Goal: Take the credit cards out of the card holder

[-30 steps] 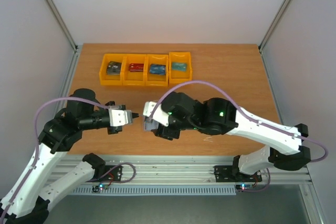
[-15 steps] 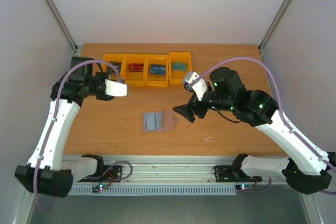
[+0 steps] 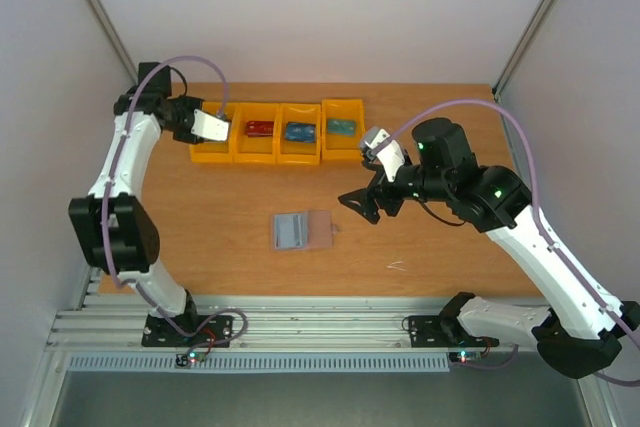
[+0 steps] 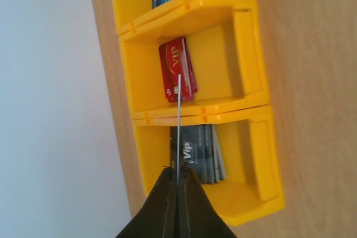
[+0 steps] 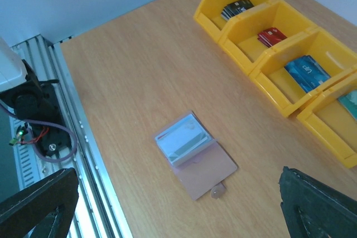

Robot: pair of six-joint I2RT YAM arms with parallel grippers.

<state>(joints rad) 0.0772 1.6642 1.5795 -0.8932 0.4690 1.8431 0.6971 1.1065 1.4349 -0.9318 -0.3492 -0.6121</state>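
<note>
Left wrist | left gripper [image 4: 178, 171] pinched on thin credit card [image 4: 179, 115] (edge-on) | right gripper [image 3: 357, 203] spread wide, empty | card holder [image 5: 192, 154] open

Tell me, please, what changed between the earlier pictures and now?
The left end effector pulled a card away from the card holder and carried it back-left, over the leftmost bin. The right end effector let the holder go and withdrew rightward, open. The bins stayed put.
</note>
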